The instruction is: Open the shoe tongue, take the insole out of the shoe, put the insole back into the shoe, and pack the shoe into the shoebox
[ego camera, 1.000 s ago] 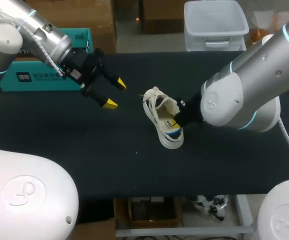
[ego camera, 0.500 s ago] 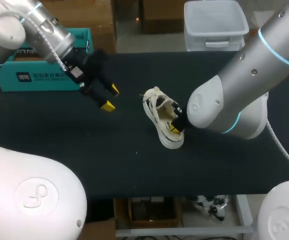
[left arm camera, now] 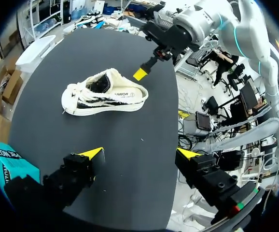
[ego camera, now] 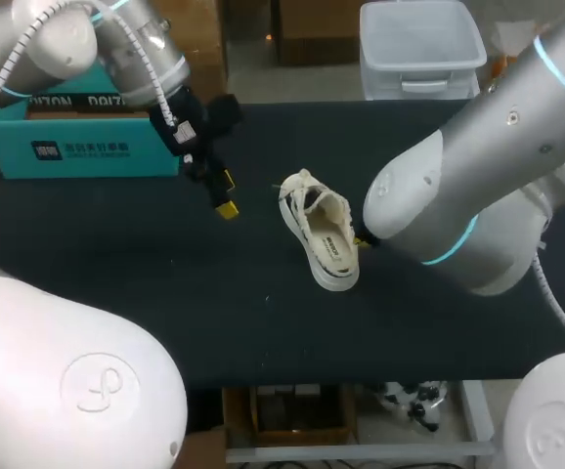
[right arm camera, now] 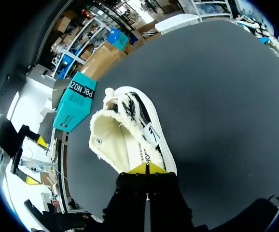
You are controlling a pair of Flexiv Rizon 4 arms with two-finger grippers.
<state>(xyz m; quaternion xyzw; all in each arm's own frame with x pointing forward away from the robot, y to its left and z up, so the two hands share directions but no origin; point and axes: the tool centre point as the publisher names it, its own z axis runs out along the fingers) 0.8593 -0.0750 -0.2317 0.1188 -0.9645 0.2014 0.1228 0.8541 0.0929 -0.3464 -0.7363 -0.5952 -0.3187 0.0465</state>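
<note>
Okay, quick diff: the right gripper [right arm camera: 147, 168] has backed out of the shoe [ego camera: 322, 234]. A second ago its tips were down in the heel opening with a blue bit showing there; now they sit just outside the heel rim, pressed together with nothing visible between them. No blue shows any more, and the opening looks all cream, so my read is the insole is back in and the packing step comes next. That is a judgement, since the insole itself can't be made out. The left gripper [ego camera: 227, 194] has turned in place; its fingers are spread wide with nothing in them, well apart from the shoe. The shoe stands on its sole mid-table, heel toward the right gripper. It is a low sneaker with a cream upper, black zebra-like stripes on the side, a fuzzy fleece-like lining, a smooth white rubbery sole and loose laces. The shoebox is teal cardboard, rectangular, at the table's [ego camera: 165, 313] far left edge. The table is matte black and flat.
</note>
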